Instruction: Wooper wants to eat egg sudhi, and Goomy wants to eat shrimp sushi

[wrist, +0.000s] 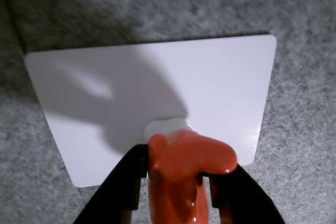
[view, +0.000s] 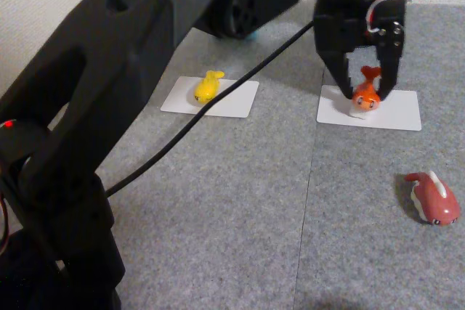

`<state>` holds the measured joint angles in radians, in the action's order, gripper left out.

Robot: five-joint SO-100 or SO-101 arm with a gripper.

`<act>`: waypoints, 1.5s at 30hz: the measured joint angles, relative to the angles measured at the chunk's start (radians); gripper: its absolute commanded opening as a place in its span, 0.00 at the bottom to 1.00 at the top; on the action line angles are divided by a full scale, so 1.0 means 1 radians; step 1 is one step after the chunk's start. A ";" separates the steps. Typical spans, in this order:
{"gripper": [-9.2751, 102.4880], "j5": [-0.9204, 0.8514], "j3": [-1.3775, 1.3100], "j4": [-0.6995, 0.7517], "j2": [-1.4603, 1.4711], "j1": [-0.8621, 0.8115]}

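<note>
Three fish toys are showing in the other view: one yellow egg sushi [view: 208, 86], one orange shrimp sushi [view: 366, 93], one dark red fish [view: 434, 199]. All are looking like glossy moulded plastic, fish-shaped with upturned tails. Two white cards are lying flat on grey carpet tiles [view: 240, 201], thin, rectangular, rounded corners. Egg sushi is sitting near the middle of the left card [view: 234, 101]. Shrimp sushi is sitting near the middle of the right card [view: 396, 110], white underside touching it. Red fish is lying on bare carpet, well apart, toward the right edge of the frame. Arm is black plastic, reaching from lower left across the frame, wrist bending so the gripper [view: 365, 92] is pointing straight down. A black cable [view: 182, 132] is trailing under it across the left card. Jaws are pinching the shrimp sushi from both sides. Wrist view is confirming: both black fingers [wrist: 128, 182] are pressing against the orange body [wrist: 184, 171] over the card [wrist: 210, 82].
</note>
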<state>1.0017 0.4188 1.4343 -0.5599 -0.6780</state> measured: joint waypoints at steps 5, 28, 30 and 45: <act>0.26 0.000 0.000 -0.003 0.002 -0.002; 0.36 0.296 0.000 0.132 -0.169 0.170; 0.35 0.307 -0.005 0.222 -0.222 0.195; 0.35 0.387 0.641 0.255 -1.109 0.413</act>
<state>1.3883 1.0600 1.6889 -1.6690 -0.2654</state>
